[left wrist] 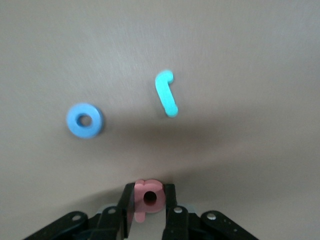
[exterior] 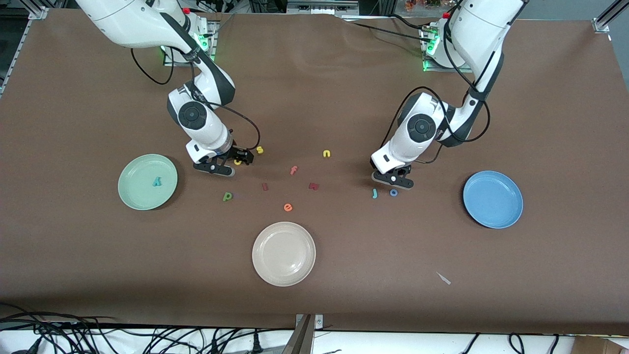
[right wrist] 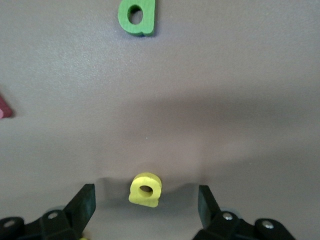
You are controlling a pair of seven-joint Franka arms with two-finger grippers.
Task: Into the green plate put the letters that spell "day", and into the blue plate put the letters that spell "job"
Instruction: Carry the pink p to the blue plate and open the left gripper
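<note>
A: From the front, what do I have?
B: My left gripper (exterior: 392, 181) sits low just beside the teal "j" (exterior: 374, 193) and blue "o" (exterior: 393, 192); the blue plate (exterior: 493, 199) lies toward its arm's end.
A: Left wrist?
B: Fingers clamped on the pink "b" (left wrist: 148, 198).
A: Right wrist?
B: Jaws apart, the yellow "a" (right wrist: 145, 190) centred between them.
</note>
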